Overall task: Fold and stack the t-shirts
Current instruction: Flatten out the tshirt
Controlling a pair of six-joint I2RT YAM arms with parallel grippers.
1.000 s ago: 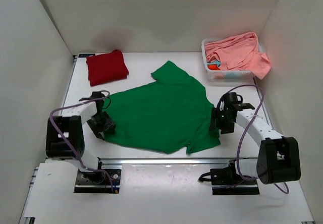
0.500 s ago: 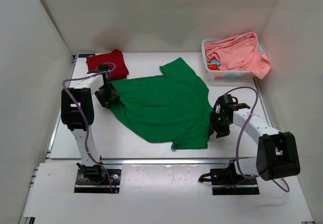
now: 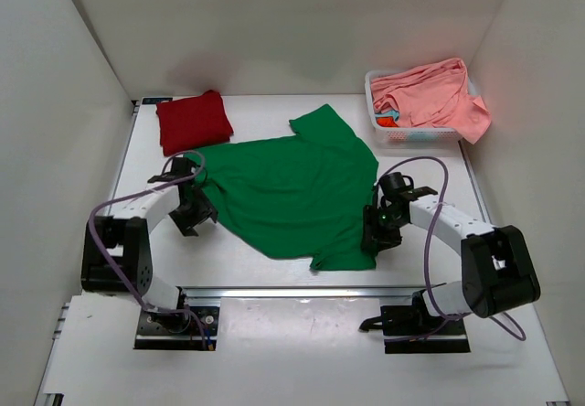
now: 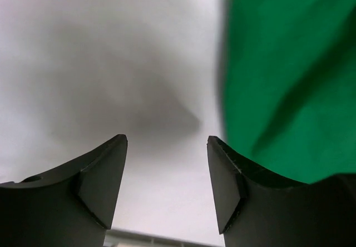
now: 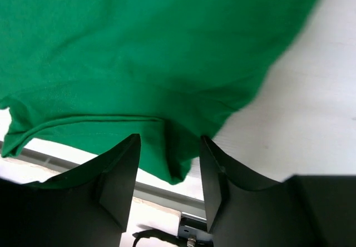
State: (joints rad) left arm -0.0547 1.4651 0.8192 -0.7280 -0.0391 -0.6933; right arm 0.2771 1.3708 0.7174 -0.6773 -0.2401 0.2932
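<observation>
A bright green t-shirt point(image 3: 292, 186) lies spread out, slightly askew, in the middle of the table. A dark red t-shirt point(image 3: 194, 121) sits folded at the far left. A salmon pink t-shirt point(image 3: 430, 95) is heaped over the basket at the far right. My left gripper point(image 3: 194, 212) hovers just off the green shirt's left edge, open over bare table point(image 4: 167, 141), with green cloth point(image 4: 289, 74) to its right. My right gripper point(image 3: 377, 232) is at the shirt's near right corner, open point(image 5: 169, 141). That green corner point(image 5: 178, 163) lies between the fingers, unpinched.
The white lattice basket point(image 3: 416, 134) stands at the far right corner and also holds some orange and blue cloth. A metal rail point(image 3: 302, 292) runs along the table's near edge. White walls enclose the table on three sides.
The green shirt was dragged away from the near edge at its left side. My left gripper went up its left side toward the red shirt, then came back nearer. My right gripper moved left to the shirt's near right corner.
</observation>
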